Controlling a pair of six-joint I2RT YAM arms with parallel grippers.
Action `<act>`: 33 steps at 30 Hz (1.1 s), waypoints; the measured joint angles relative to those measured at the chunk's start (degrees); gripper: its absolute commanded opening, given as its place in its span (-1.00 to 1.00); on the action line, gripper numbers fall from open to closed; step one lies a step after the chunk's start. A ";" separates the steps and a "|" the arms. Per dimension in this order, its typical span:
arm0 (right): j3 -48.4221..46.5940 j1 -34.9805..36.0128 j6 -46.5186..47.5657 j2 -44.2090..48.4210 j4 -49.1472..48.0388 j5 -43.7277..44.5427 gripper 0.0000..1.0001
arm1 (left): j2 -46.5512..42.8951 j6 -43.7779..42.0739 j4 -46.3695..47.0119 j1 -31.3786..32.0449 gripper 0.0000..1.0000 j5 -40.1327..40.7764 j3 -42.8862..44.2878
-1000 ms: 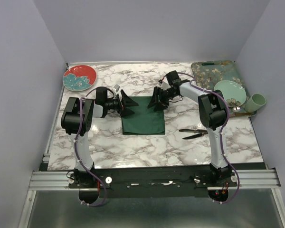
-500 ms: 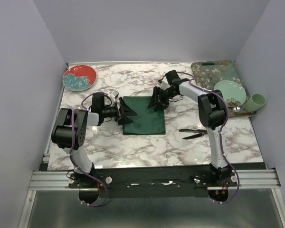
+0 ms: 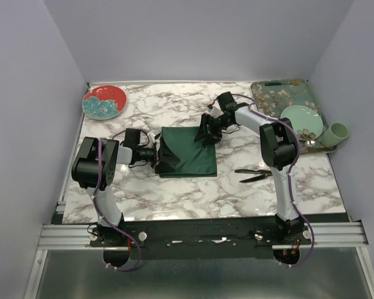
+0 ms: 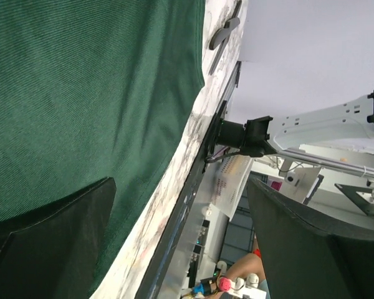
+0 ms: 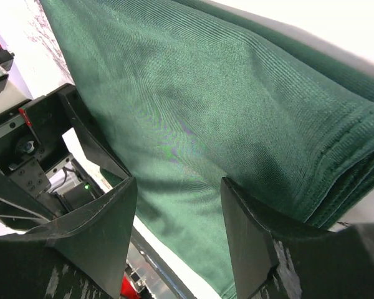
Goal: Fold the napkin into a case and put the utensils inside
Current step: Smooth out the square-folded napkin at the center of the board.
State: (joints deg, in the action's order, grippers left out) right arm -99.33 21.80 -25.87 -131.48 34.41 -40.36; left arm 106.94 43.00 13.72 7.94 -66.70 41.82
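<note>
The dark green napkin (image 3: 190, 152) lies folded into a rough square on the marble table (image 3: 174, 193). My left gripper (image 3: 160, 156) is open at the napkin's left edge. In the left wrist view (image 4: 181, 249) one finger (image 4: 50, 237) lies over the cloth (image 4: 87, 93) and the other is off it. My right gripper (image 3: 207, 131) is open at the napkin's far right corner. In the right wrist view (image 5: 177, 237) the cloth (image 5: 224, 118) lies under both its fingers. The two black utensils (image 3: 255, 174) lie right of the napkin and show in the left wrist view (image 4: 224, 34).
A red floral plate (image 3: 104, 101) sits at the far left. A teal floral tray (image 3: 280, 93) at the far right carries a light green plate (image 3: 300, 121), with a green cup (image 3: 338, 132) beside it. Walls close in on three sides.
My left gripper has moved nearer along the napkin's left edge, from the far left corner towards the near one. The right arm has not moved.
</note>
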 measured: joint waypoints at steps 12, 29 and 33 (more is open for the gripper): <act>-1.62 0.00 3.56 -0.04 1.75 -2.47 0.47 | -9.44 -11.13 -13.20 -0.92 0.02 3.91 4.83; -10.27 -0.02 -14.86 -0.70 -21.84 -9.09 1.00 | 9.05 8.92 6.75 -0.81 0.18 15.91 25.16; -9.94 -0.15 -17.79 -5.27 -23.04 -8.92 1.00 | 12.07 11.23 8.94 -0.68 0.17 17.55 26.36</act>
State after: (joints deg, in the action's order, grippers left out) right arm -109.27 21.65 -43.66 -136.75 11.38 -49.28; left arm 119.00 54.24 22.65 7.27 -49.15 68.18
